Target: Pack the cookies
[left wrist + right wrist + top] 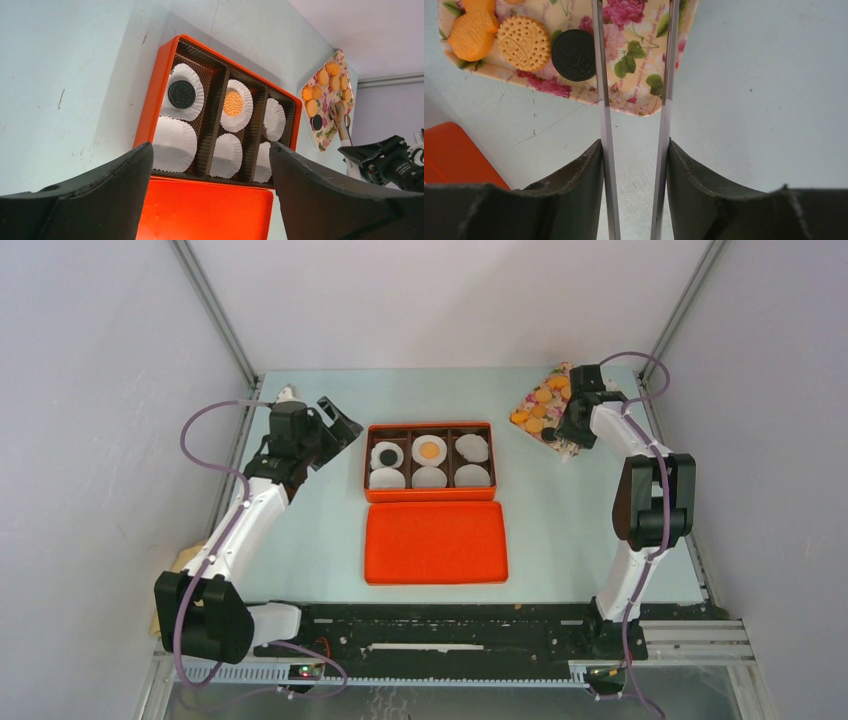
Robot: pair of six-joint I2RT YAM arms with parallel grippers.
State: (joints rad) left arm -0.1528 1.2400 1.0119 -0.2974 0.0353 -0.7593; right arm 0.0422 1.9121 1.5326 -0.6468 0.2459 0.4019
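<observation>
The right gripper (634,150) was clamped on thin metal tongs (605,125). Their two flat, shiny blades stood apart over a rounded corner of the floral tray (634,50), at the far right of the pale table (560,530). Most of the cookies (535,410) lay on that tray. Among them a ridged black disc (574,55) sat right against the left blade, with a dotted golden round (524,42) beside it.

The left gripper (338,420), fingers spread wide and empty, hovered left of the orange box (367,462). Brown corrugated dividers split the box into three compartments, each holding two pleated white paper liners (174,144). A black cookie (181,94) sat on the far-left liner and a golden cookie (232,103) on the far-middle one. The flat orange lid (435,542) lay just near of the box.
</observation>
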